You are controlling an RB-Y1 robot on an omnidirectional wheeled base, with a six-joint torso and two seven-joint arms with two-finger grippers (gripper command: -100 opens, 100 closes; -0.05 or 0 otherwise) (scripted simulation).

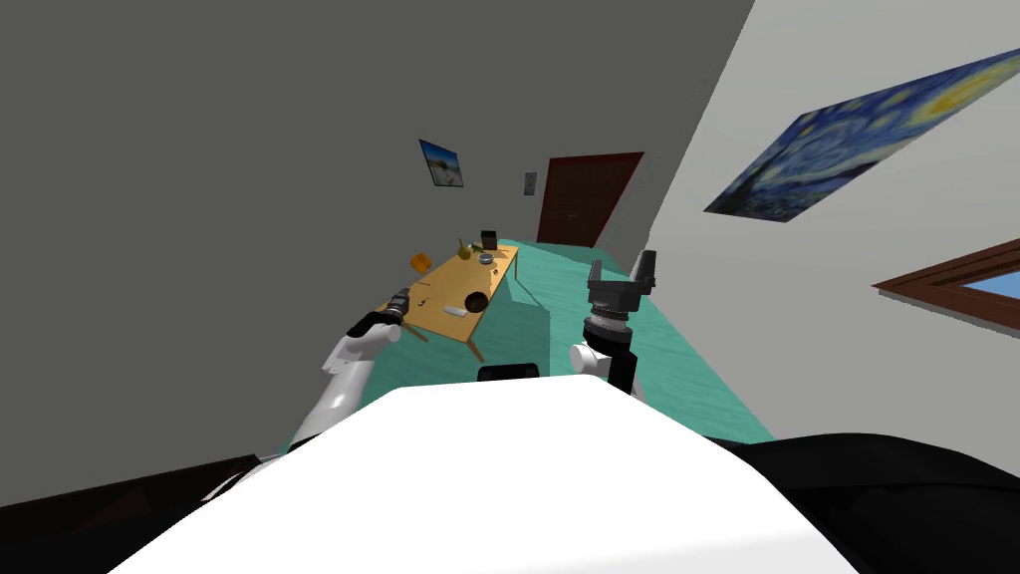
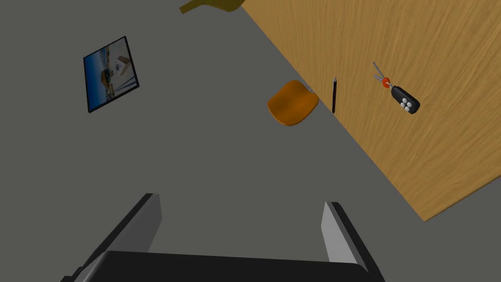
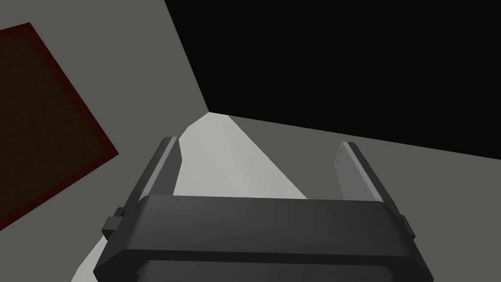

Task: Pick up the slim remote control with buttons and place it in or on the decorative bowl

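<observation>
A slim white remote (image 1: 455, 311) lies near the front end of the wooden table (image 1: 448, 284), beside a dark round bowl (image 1: 478, 301). A smaller grey bowl (image 1: 485, 258) sits farther back on the table. My left gripper (image 1: 401, 302) hovers at the table's near left corner, short of the remote. In its wrist view the left gripper (image 2: 239, 215) is open with nothing between its fingers, facing the grey wall beside the table's edge (image 2: 391, 161). My right gripper (image 1: 623, 271) is raised to the right of the table, and its wrist view shows the right gripper (image 3: 254, 161) open and empty.
A black key fob with keys (image 2: 405, 100) and a thin black pen (image 2: 334, 95) lie on the table near my left hand. An orange chair (image 2: 292, 103) stands at the table's left side. A teal rug (image 1: 618, 329) runs under and right of the table. A dark door (image 1: 583, 199) is behind.
</observation>
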